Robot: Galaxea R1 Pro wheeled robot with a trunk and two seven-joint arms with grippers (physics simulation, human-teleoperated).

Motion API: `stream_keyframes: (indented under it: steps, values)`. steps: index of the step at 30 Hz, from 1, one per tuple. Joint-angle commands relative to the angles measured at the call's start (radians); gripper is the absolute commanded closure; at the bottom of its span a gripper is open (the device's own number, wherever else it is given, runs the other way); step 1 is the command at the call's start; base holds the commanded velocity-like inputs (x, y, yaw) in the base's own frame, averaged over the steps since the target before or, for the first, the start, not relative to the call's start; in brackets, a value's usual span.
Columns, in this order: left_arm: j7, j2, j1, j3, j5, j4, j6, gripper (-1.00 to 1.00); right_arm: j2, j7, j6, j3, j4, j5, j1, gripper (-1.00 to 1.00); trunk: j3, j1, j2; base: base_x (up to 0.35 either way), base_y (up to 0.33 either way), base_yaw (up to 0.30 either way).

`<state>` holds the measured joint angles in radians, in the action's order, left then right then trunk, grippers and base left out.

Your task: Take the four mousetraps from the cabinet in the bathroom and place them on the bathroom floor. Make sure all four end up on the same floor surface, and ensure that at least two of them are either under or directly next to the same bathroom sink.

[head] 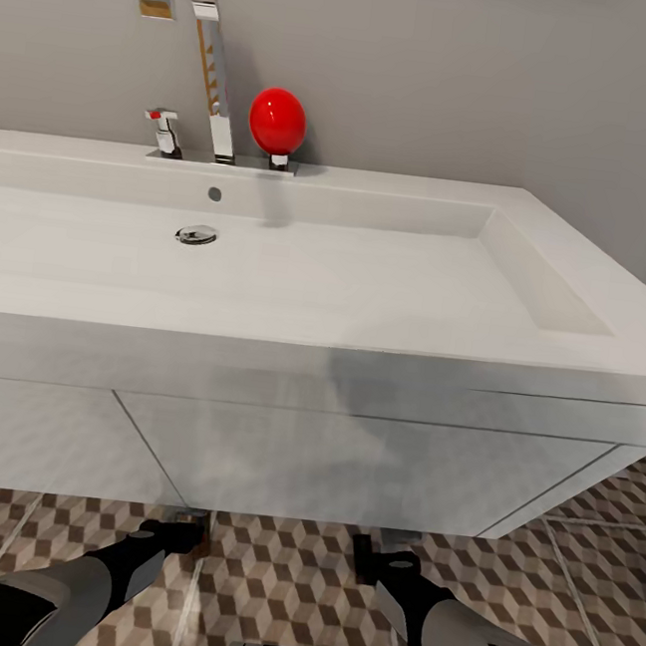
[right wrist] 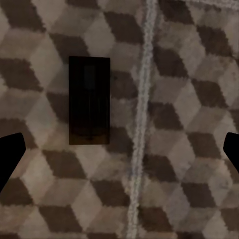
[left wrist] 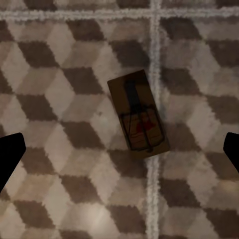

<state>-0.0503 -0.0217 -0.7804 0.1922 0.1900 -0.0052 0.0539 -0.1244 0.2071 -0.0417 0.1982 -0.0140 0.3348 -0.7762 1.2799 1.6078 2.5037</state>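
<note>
A tan mousetrap point(left wrist: 138, 117) with dark wire and a red spot lies flat on the cube-patterned bathroom floor point(left wrist: 50, 74), across a grout line. My left gripper point(left wrist: 119, 154) hangs open above it, its fingers spread wide of the board. A second mousetrap point(right wrist: 89, 99), dark in shadow, lies flat on the floor point(right wrist: 189, 99) below my open right gripper point(right wrist: 119, 154). In the head view both grippers, left point(head: 179, 532) and right point(head: 377, 555), reach low at the foot of the white vanity under the bathroom sink point(head: 268, 277). The cabinet is in view.
The chrome tap point(head: 208, 59) and a red ball-shaped object point(head: 278, 120) stand on the sink's back ledge. The white vanity front point(head: 347, 466) rises right ahead of my arms. Tiled floor point(head: 274, 578) extends to the right past the vanity's corner.
</note>
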Motion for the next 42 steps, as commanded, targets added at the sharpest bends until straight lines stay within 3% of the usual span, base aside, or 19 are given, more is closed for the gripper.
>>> stream_keyframes:
  steps: [1,22,42]
  values:
    - [-0.002,0.0,0.0,0.009,0.009,0.001,0.003,-1.0,0.0,0.003,-0.004,0.008,-0.001,0.01,0.0,-1.0,0.001,0.0,0.0,0.0,0.0,0.0]
    - [-0.004,0.002,0.0,0.009,0.011,0.001,0.006,-1.0,0.0,0.003,-0.004,0.007,-0.001,0.012,-0.001,-1.0,0.001,0.0,0.0,-0.015,0.0,0.0]
    - [-0.005,0.002,0.0,0.009,0.011,0.001,0.0,-1.0,0.0,0.003,-0.003,0.007,-0.001,0.014,-0.001,-1.0,0.001,0.0,0.0,-0.3,0.0,0.0]
